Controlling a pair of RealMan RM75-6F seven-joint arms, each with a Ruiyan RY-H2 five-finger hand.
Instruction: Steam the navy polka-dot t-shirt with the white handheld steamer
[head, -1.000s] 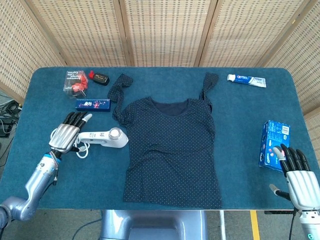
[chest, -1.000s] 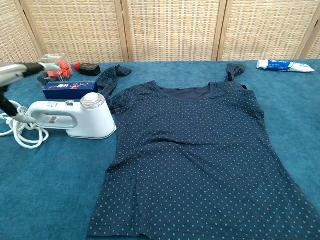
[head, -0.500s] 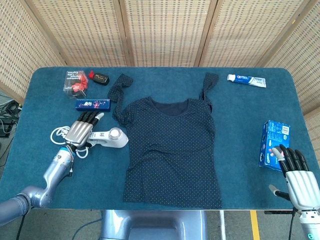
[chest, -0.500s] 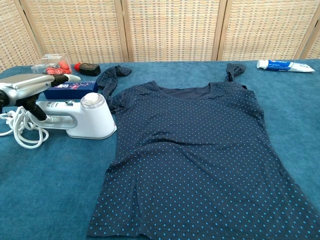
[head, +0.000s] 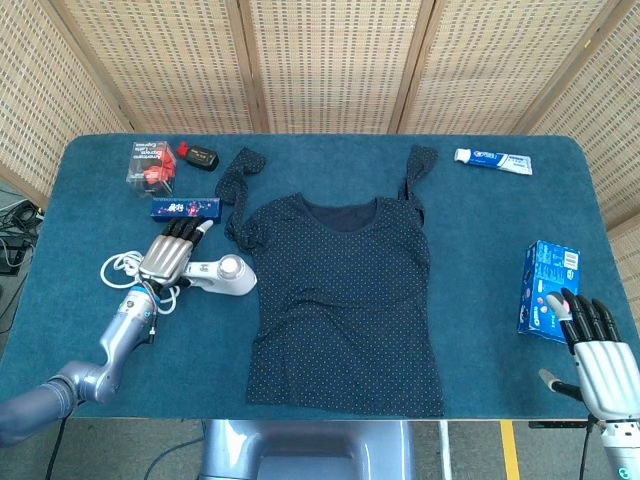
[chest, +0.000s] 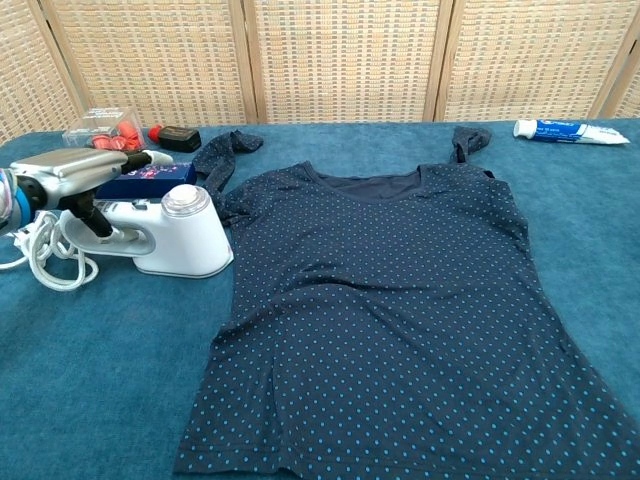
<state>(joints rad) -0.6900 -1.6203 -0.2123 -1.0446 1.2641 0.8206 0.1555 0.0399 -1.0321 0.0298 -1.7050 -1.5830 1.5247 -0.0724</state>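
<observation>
The navy polka-dot t-shirt (head: 345, 305) (chest: 400, 320) lies flat on the blue table, neck toward the far side. The white handheld steamer (head: 222, 277) (chest: 175, 236) stands on its base just left of the shirt, with its coiled white cord (head: 118, 268) (chest: 45, 262) further left. My left hand (head: 172, 254) (chest: 75, 170) is down at the steamer's handle with its fingers stretched out and apart, gripping nothing. My right hand (head: 600, 355) is open at the table's near right corner, fingers pointing level toward the far side; the chest view does not show it.
A blue box (head: 186, 208) (chest: 140, 178) lies just beyond the steamer. A clear box of red items (head: 148, 165) and a small black and red object (head: 198, 156) sit at the far left. A toothpaste tube (head: 493, 160) (chest: 570, 131) lies far right, a blue packet (head: 550, 290) near my right hand.
My left hand has moved right, from beside the cord to the steamer's handle. The right hand, shirt and steamer have stayed put.
</observation>
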